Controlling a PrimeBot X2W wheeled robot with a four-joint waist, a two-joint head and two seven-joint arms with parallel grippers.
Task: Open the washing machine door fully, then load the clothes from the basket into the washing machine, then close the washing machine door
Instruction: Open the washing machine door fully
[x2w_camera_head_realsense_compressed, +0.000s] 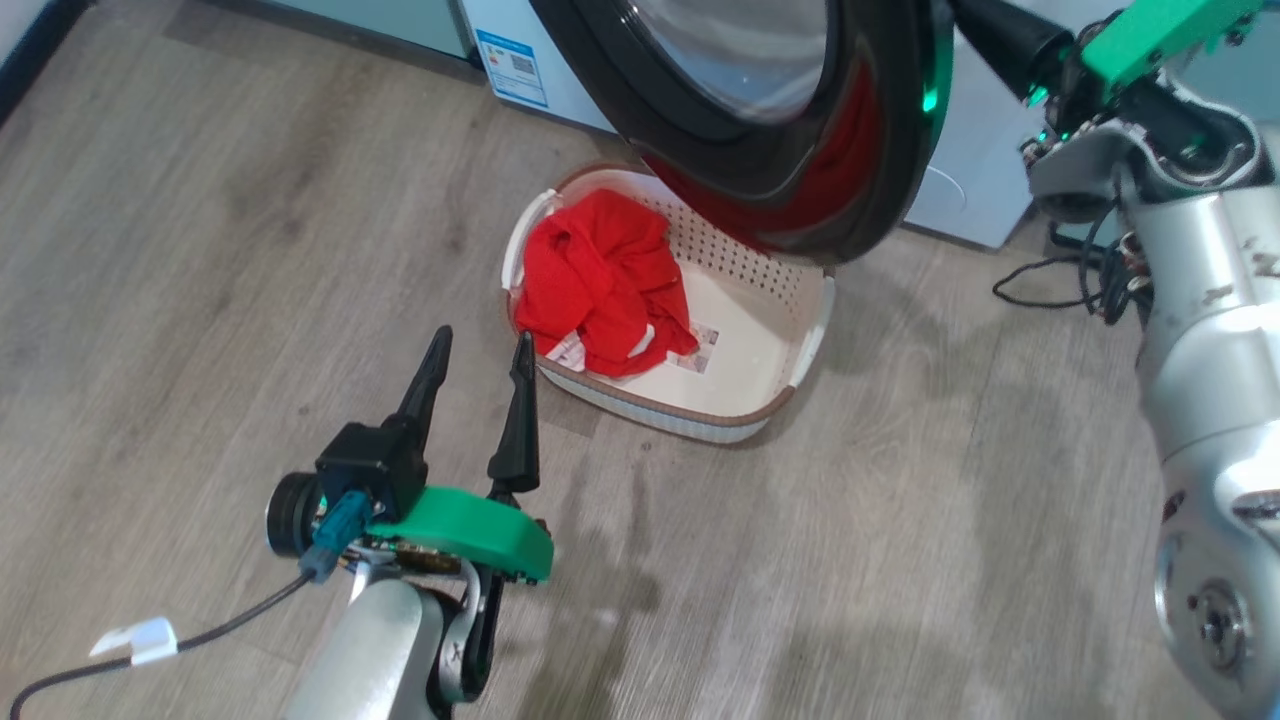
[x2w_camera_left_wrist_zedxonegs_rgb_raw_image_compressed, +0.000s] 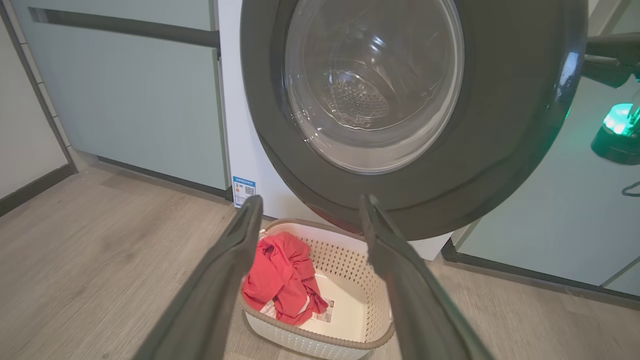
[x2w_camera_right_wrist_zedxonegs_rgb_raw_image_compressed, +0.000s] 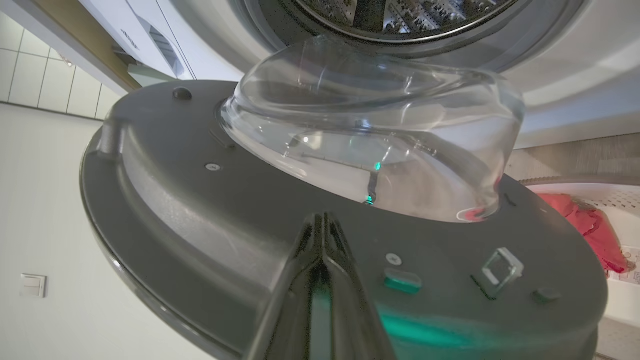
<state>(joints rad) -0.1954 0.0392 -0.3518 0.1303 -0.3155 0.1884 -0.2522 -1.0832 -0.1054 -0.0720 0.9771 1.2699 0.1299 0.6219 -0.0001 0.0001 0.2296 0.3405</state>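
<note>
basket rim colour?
Brown, woven-look band around the white perforated basket; shows best in the head view.

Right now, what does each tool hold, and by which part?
Nothing. Left tool: open, empty. Right tool: shut, empty, tips by inner face of the washing machine door.

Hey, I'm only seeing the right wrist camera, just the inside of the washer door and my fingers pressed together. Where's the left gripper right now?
Observer: The left gripper is open and empty, high over the floor, with its fingers aimed at the basket.
Operator: Is the door clear of the basket?
Observer: Not in the head view. The black rim of the washing machine door hides the basket's far corner.
Operator: What's in there?
Observer: The clothes, red with a bit of white, bunched at the end toward the robot's left. The rest of the basket is bare.
</note>
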